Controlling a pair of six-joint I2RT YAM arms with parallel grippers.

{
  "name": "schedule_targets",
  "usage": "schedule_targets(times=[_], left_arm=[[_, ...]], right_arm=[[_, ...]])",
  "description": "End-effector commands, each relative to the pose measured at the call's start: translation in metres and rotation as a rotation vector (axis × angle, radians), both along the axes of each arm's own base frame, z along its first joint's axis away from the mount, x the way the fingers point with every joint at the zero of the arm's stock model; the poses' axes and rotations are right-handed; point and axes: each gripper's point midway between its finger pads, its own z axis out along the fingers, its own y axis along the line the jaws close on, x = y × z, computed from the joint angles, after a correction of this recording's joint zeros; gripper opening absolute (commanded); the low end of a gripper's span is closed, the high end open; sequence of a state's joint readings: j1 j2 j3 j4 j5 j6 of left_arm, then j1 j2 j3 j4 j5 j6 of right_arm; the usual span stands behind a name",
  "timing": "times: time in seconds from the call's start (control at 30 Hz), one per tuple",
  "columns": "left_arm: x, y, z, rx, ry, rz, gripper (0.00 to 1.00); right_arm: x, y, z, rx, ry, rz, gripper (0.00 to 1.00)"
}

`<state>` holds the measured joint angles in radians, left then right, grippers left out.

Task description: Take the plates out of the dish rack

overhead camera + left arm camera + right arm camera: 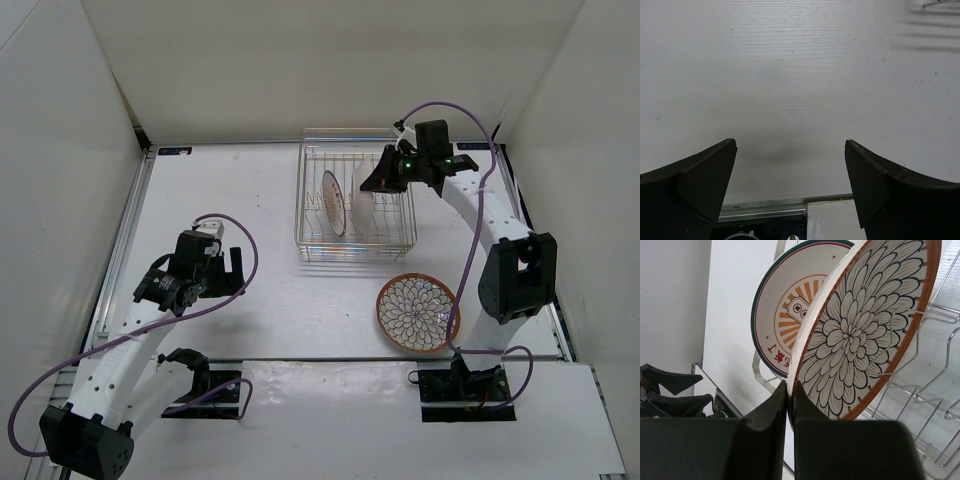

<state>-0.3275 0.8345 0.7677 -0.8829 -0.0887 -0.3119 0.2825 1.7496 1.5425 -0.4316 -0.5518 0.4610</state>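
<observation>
**Top external.**
- Dish rack (355,250): silver wire, at the far middle of the table (250,200), long side running near to far.
- Racked petal plate (362,195): on edge in the rack's right half, edge line running near to far, white side showing from above.
- Orange-motif plate (333,203): on edge just left of it and parallel, leaning, patterned face partly showing.
- Flat petal plate (418,312): face up on the table, near and to the right of the rack, apart from it.
- Right gripper (378,180): arm reaches far and bends back left over the rack's right side, fingers at the racked petal plate.
- Left gripper (235,272): arm folded low at the near left, well apart from the rack, pointing right.

**Left wrist.**
- Left gripper fingers (705,175) spread wide with nothing between them. Bare table below, rack wire at the top right corner.

**Right wrist.**
- Right gripper closed to a narrow slit, pinching the top rim of the racked petal plate.
- That plate tilts, top leaning right, petal face toward the camera.
- The orange-motif plate stands behind it, dark-rimmed.
- Rack prongs show at the right.
</observation>
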Motion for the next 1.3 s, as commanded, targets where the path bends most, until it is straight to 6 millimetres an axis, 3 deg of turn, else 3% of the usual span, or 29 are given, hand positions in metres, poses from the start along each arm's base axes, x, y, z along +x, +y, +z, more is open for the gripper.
schedule_targets(times=[0.0,0.4,0.5,0.57,0.6,0.63,0.7,0.73,0.77,0.8,0.83,0.93,1.0,1.03,1.07,1.23,1.27], left_arm=[[0.007,-0.004,0.017,-0.023,-0.057,-0.005,1.0],[0.007,-0.003,0.016,-0.017,-0.049,-0.001,1.0],[0.006,-0.003,0.014,-0.017,-0.045,-0.002,1.0],[0.006,-0.003,0.014,-0.016,-0.046,-0.002,1.0],[0.006,-0.003,0.014,-0.014,-0.047,-0.004,1.0],[0.006,-0.002,0.015,-0.013,-0.047,-0.001,1.0],[0.006,-0.002,0.014,-0.012,-0.046,-0.002,1.0],[0.006,-0.003,0.014,-0.016,-0.048,-0.002,1.0],[0.006,-0.003,0.014,-0.017,-0.045,-0.004,1.0],[0.006,-0.003,0.015,-0.019,-0.046,-0.005,1.0],[0.006,-0.003,0.015,-0.019,-0.046,-0.004,1.0],[0.006,-0.003,0.015,-0.019,-0.044,-0.003,1.0],[0.006,-0.003,0.015,-0.018,-0.046,-0.003,1.0],[0.006,-0.002,0.014,-0.014,-0.046,-0.002,1.0],[0.005,-0.002,0.014,-0.014,-0.047,0.001,1.0],[0.006,-0.001,0.014,-0.012,-0.046,0.003,1.0],[0.006,-0.003,0.015,-0.015,-0.047,-0.002,1.0]], right_arm=[[0.013,0.005,0.086,0.065,-0.273,0.025,0.0],[0.013,0.007,0.123,0.155,-0.342,0.003,0.0],[0.019,0.008,0.119,0.164,-0.326,-0.014,0.0],[0.012,0.003,0.125,0.172,-0.325,-0.001,0.0],[0.005,0.0,0.123,0.169,-0.335,-0.013,0.0],[0.012,-0.006,0.111,0.147,-0.36,-0.076,0.0],[0.011,-0.006,0.125,0.164,-0.417,-0.065,0.0],[0.006,-0.008,0.112,0.13,-0.339,-0.058,0.0],[0.013,-0.01,0.139,0.135,-0.39,-0.064,0.0],[0.014,-0.012,0.147,0.122,-0.408,-0.065,0.0],[0.014,-0.011,0.145,0.119,-0.408,-0.057,0.0],[0.012,-0.004,0.166,0.154,-0.408,0.002,0.0],[0.015,-0.005,0.17,0.188,-0.413,-0.014,0.0],[0.016,-0.004,0.157,0.195,-0.386,-0.016,0.0],[0.016,0.001,0.159,0.233,-0.42,0.018,0.0],[0.017,0.011,0.13,0.351,-0.271,0.077,0.0],[0.022,0.01,0.139,0.373,-0.331,0.087,0.0]])
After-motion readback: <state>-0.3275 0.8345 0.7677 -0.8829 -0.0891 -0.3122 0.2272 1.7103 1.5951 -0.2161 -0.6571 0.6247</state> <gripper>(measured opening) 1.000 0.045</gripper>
